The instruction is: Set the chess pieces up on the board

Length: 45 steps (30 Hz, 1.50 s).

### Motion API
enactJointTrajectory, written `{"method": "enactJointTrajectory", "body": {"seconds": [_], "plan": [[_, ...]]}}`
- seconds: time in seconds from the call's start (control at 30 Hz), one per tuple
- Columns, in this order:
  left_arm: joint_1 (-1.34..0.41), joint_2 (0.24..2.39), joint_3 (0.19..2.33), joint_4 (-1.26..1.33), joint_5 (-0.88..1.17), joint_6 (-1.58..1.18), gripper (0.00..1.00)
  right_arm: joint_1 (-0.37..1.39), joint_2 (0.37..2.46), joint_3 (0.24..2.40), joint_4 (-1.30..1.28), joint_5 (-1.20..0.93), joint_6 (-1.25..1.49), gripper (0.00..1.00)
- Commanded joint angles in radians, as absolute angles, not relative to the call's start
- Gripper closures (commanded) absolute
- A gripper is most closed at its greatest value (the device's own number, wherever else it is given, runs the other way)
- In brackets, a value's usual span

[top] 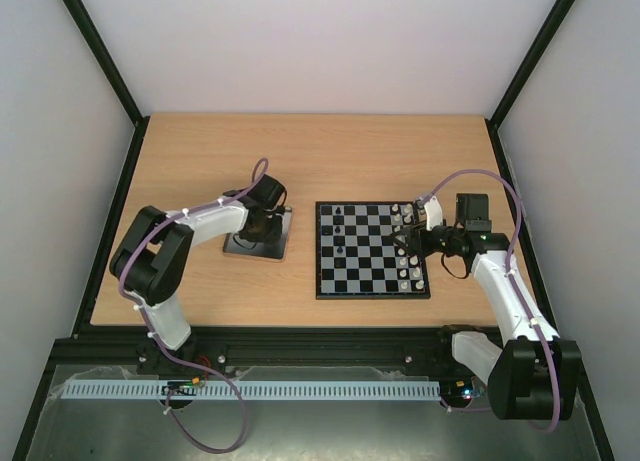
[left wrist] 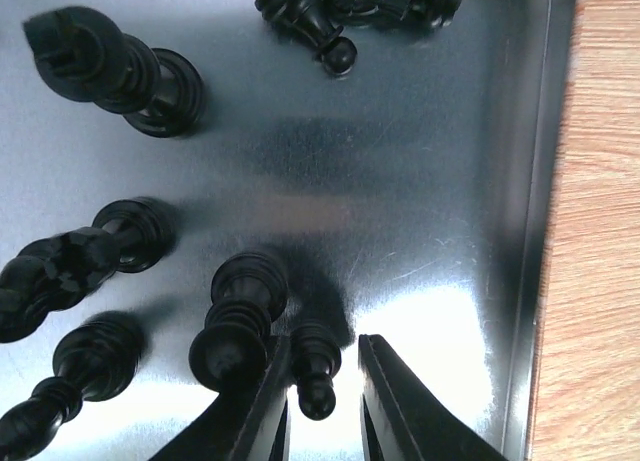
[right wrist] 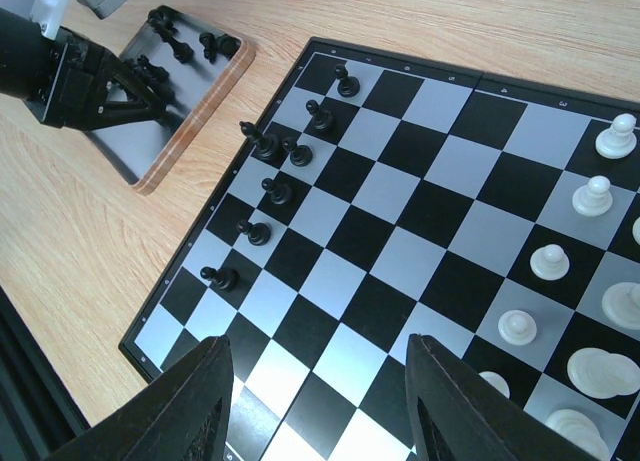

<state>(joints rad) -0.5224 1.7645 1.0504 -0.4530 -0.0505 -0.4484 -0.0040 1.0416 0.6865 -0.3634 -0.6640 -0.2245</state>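
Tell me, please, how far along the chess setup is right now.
Done: about seven black pieces stand along one side of the board, white pieces opposite. In hand: the left end effector straddles a black pawn in the tray, not yet gripped. Left: several more wait in that tray.

Soft, even light fills the top view. In the left wrist view, glare whitens the metal tray (left wrist: pixel 430 181) at lower centre; close black pieces (left wrist: pixel 100 61) blur.

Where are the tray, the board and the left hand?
tray (left wrist: pixel 430 131): left wrist view, bare metal floor.
board (right wrist: pixel 400 251): right wrist view, a bare square.
left hand (left wrist: pixel 322 353): left wrist view, midway between fingertips.
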Motion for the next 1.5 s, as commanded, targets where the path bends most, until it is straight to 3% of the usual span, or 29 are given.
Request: {"method": "enactJointTrajectory", "body": {"seconds": [0.0,0.47,0.83,1.13,1.47], "plan": [[-0.526,1.780,1.076,-0.456,-0.055,-0.428,0.78,0.002,1.048,0.678,-0.370,-0.673,-0.232,0.52],[-0.553,1.800,1.099,-0.461,-0.062,-0.400,0.89,0.002,1.052,0.676,-0.369,-0.673,-0.232,0.52],[-0.594,1.729,1.117,-0.529,-0.072,-0.367,0.91,0.002,1.049,0.678,-0.368,-0.668,-0.232,0.52],[-0.814,1.658,1.193,-0.600,-0.002,-0.276,0.91,0.002,1.043,0.678,-0.368,-0.667,-0.232,0.52],[-1.000,1.751,1.301,-0.614,0.015,-0.285,0.91,0.002,1.037,0.678,-0.368,-0.660,-0.230,0.52]]}}
